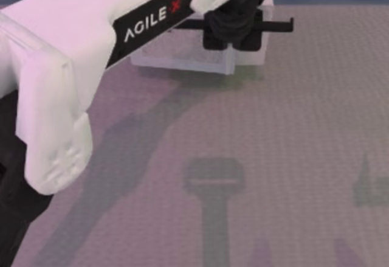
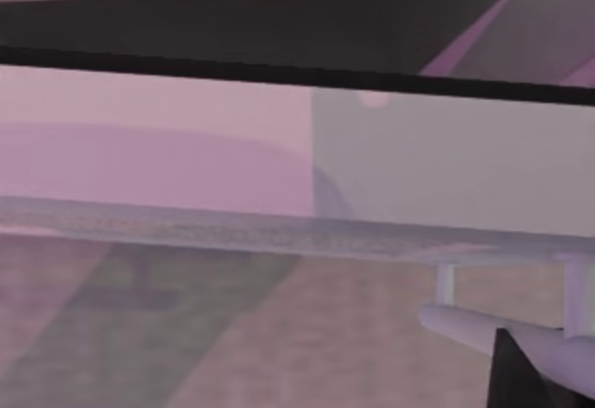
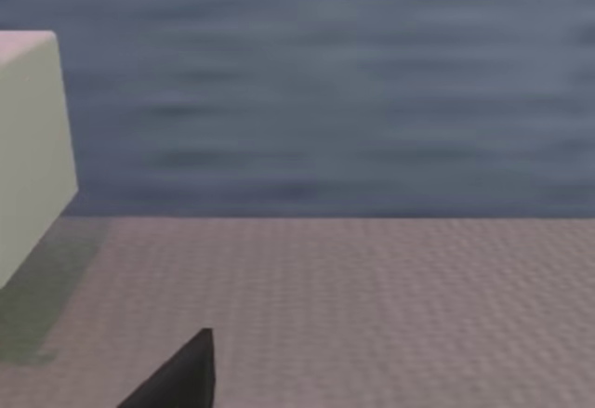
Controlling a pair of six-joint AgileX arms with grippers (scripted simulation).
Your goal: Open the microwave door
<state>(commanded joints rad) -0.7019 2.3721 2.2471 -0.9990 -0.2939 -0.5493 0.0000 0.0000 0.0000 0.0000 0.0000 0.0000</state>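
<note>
Left gripper point(image 1: 230, 33) over the microwave's front edge at the far side of the table point(image 1: 273, 157); fingers cannot be told as open or closed, though one dark fingertip point(image 2: 516, 375) sits against the door handle point(image 2: 483, 329). Microwave door point(image 2: 279, 231) seen edge-on, swung out from the microwave point(image 1: 182, 57), pale interior showing behind it. Right gripper point(image 3: 177, 380) parked low, microwave corner at that view's edge
</note>
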